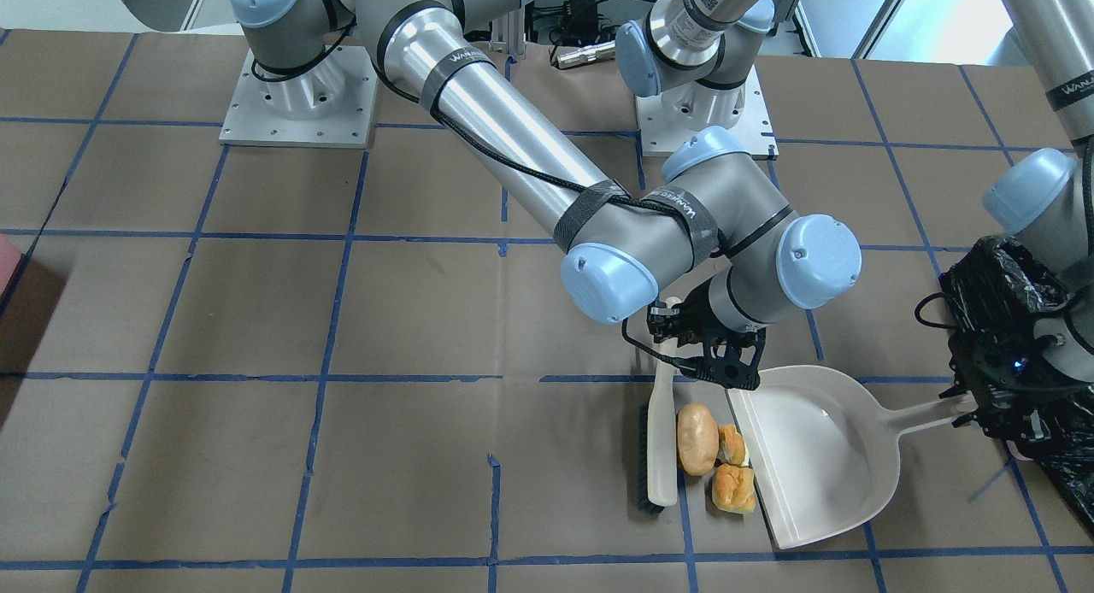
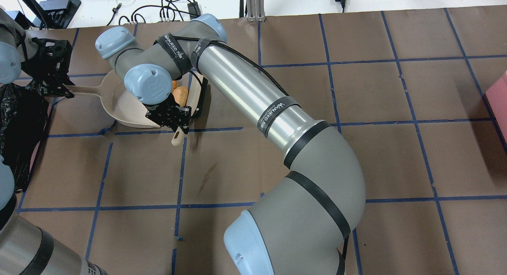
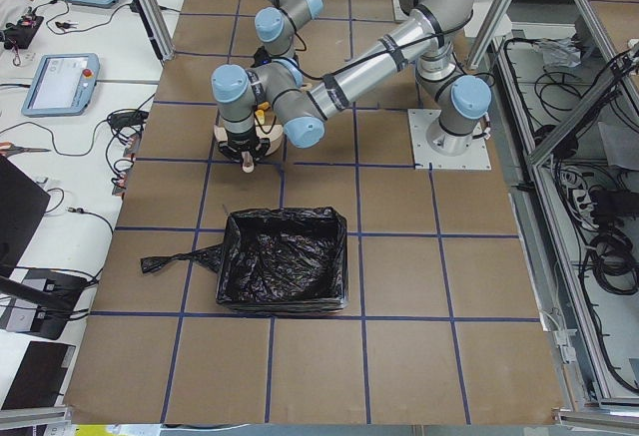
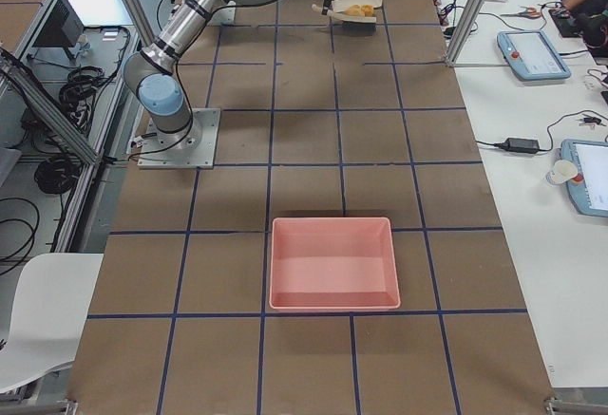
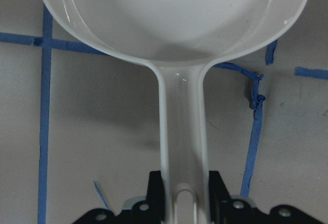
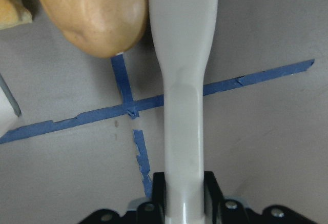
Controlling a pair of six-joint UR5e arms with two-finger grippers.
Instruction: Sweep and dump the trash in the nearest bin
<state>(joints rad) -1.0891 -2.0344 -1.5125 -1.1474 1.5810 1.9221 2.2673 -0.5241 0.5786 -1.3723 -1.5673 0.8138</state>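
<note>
The trash lies between brush and dustpan: a tan potato-like lump [image 1: 697, 439] and two golden bread chunks [image 1: 732, 445] [image 1: 734, 488]. My right gripper [image 1: 709, 354] is shut on the handle of the beige brush [image 1: 660, 443], which lies just beside the lump; the right wrist view shows the handle [image 6: 182, 106] between the fingers and the lump [image 6: 92, 14] touching it. My left gripper [image 5: 182, 198] is shut on the handle of the beige dustpan [image 1: 812, 452], whose open lip faces the chunks. The black-bagged bin [image 3: 285, 271] stands beside the left arm.
A pinkish-red tray [image 4: 332, 263] with no bag sits far off on the robot's right side. The brown table [image 2: 356, 108] has a blue tape grid. The right arm's long links stretch across the table's middle.
</note>
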